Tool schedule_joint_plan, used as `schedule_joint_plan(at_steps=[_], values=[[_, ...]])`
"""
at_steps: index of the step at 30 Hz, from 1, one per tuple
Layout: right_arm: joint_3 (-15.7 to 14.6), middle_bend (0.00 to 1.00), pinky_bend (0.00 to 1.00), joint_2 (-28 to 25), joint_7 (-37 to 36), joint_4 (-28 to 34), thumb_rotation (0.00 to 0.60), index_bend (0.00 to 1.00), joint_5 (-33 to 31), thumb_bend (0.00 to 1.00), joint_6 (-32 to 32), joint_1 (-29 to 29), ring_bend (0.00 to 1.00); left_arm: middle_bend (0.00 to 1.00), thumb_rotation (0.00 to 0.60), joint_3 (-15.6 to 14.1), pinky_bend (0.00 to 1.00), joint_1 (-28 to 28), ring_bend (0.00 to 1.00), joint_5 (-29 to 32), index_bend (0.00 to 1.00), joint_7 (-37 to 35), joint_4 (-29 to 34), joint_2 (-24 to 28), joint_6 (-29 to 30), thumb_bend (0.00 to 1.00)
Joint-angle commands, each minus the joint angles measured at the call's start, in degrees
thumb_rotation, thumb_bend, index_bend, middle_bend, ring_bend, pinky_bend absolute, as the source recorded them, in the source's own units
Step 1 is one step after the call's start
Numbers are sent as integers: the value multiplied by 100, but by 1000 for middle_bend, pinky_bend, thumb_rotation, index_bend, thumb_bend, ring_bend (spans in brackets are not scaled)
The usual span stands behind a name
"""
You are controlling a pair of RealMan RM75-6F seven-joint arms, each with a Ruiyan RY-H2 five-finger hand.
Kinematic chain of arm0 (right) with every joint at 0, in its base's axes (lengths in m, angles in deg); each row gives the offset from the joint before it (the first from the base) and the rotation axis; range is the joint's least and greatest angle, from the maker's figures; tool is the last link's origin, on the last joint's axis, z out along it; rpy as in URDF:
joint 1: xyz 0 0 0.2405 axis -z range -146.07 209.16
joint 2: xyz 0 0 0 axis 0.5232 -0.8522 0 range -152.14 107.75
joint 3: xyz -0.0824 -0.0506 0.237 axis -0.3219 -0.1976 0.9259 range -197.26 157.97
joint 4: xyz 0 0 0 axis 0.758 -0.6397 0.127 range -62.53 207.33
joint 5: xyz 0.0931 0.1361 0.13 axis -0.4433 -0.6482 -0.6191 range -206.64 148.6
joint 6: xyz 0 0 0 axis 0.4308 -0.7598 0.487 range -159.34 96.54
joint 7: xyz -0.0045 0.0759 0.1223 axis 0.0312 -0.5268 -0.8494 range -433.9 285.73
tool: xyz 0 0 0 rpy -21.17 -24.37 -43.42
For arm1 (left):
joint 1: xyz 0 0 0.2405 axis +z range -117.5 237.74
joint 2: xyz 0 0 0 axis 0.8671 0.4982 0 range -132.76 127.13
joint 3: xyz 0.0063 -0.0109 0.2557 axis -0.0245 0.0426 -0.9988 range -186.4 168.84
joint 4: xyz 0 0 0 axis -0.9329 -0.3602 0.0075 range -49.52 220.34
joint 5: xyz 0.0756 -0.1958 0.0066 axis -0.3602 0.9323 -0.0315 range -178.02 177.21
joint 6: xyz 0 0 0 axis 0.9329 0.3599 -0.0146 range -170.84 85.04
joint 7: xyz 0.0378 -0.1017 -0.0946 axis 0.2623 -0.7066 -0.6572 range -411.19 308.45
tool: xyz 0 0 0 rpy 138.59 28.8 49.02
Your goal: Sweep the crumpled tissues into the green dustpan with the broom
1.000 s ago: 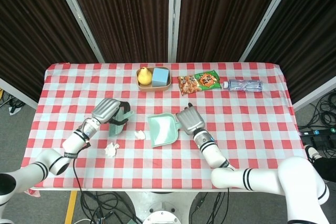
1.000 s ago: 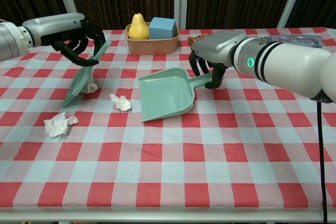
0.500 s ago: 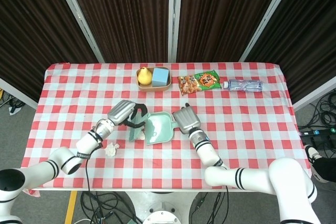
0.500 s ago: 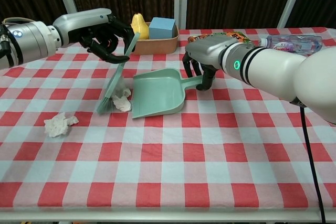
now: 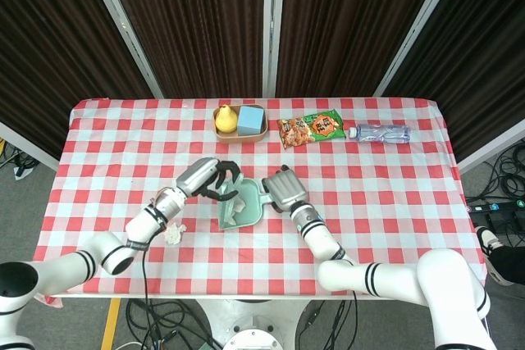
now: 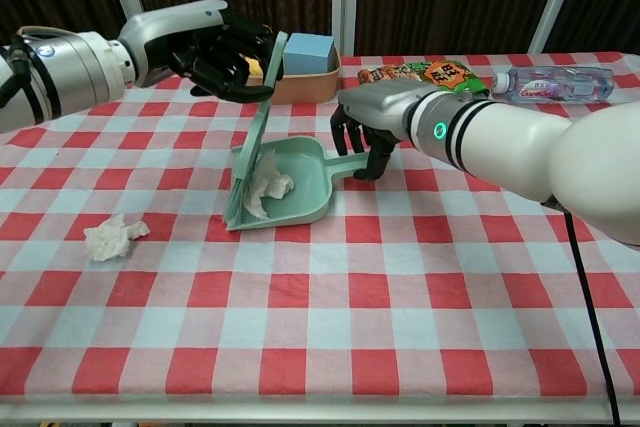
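My left hand (image 6: pixel 222 50) (image 5: pixel 207 179) grips the handle of the pale green broom (image 6: pixel 250 142), whose bristles stand at the open mouth of the green dustpan (image 6: pixel 310 192) (image 5: pixel 246 211). Two crumpled tissues lie inside the pan, against the bristles. My right hand (image 6: pixel 365 127) (image 5: pixel 281 188) holds the dustpan's handle at its right end. A third crumpled tissue (image 6: pixel 112 237) (image 5: pixel 173 234) lies on the checked cloth to the left of the pan, apart from the broom.
At the back stand a brown bowl (image 5: pixel 239 134) with a yellow pear (image 5: pixel 225 119) and a blue block (image 6: pixel 308 51), a snack bag (image 5: pixel 310 129) and a lying water bottle (image 5: pixel 379 133). The table's front edge (image 6: pixel 320 409) runs along the bottom.
The left hand swept the broom rightward, pushing two tissues into the dustpan. The right hand slid the dustpan left toward the broom. The far-left tissue stayed put.
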State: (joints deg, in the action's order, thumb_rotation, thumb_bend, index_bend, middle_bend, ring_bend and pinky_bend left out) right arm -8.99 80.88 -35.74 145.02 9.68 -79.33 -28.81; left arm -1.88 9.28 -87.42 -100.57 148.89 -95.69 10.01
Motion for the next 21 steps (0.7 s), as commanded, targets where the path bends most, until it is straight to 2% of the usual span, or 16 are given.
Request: schedule_joint_plan(at_steps=[1,11,16,21], values=[[-1,599,199,0,-152,-72,600,695,144,368,110,26,358,545,600,-11,888,93,715,71,523,155,105,154,63,455],[-56,599,199,-77,-464,-229,600,698,536,368,372,10,358,543,600,-220,888,874,715,633,522,1758,991,948,434,471],[-90,598,199,-115,-537,-274,600,698,623,368,419,22,358,542,600,-351,888,1334,715,1004,522,2598,1495,1210,682,472],[-121,599,199,-164,-568,-257,600,698,656,367,431,40,358,542,600,-354,889,1762,715,1462,522,3301,2086,1430,1002,481]])
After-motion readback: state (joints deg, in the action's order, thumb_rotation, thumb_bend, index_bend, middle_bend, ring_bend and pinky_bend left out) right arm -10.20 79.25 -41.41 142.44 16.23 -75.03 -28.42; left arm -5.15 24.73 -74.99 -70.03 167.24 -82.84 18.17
